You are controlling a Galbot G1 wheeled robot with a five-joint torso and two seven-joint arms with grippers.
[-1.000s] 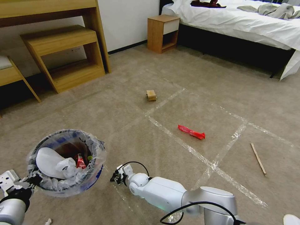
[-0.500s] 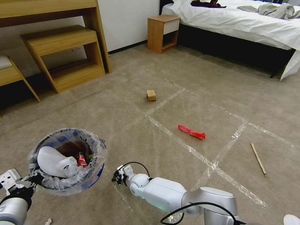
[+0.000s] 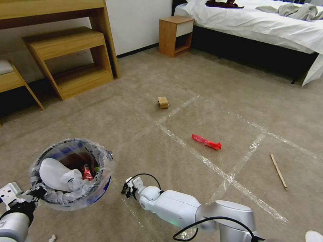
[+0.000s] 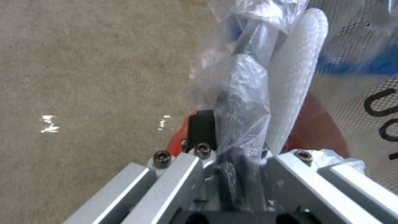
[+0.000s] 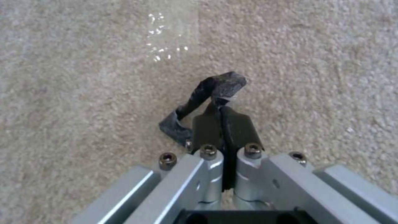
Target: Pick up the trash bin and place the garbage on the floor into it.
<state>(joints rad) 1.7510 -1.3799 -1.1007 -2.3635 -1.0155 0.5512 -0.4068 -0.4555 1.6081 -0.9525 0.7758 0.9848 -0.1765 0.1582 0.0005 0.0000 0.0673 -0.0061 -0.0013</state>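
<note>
Bin [image 3: 72, 174] rim clamped in left gripper [image 4: 232, 137], held above carpet [image 3: 202, 84]; dips slightly versus half-second ago. Right gripper [image 5: 222, 124] pinches black scrap [image 5: 207, 96], low beside bin, barely shifted. Drop-in looks next; wrapper [image 3: 206, 142], box [image 3: 163, 102], stick [image 3: 278, 170] remain.

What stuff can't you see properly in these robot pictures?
- Bottom of the trash bin, head view: hidden under the white slipper, crumpled paper and red can.
- Left gripper, left wrist view: its pads are wrapped in the bin's plastic bag.
- Black scrap, right wrist view: its pinched end is hidden between the right gripper's fingers.
- White thing at the bottom right corner, head view: cut off.
</note>
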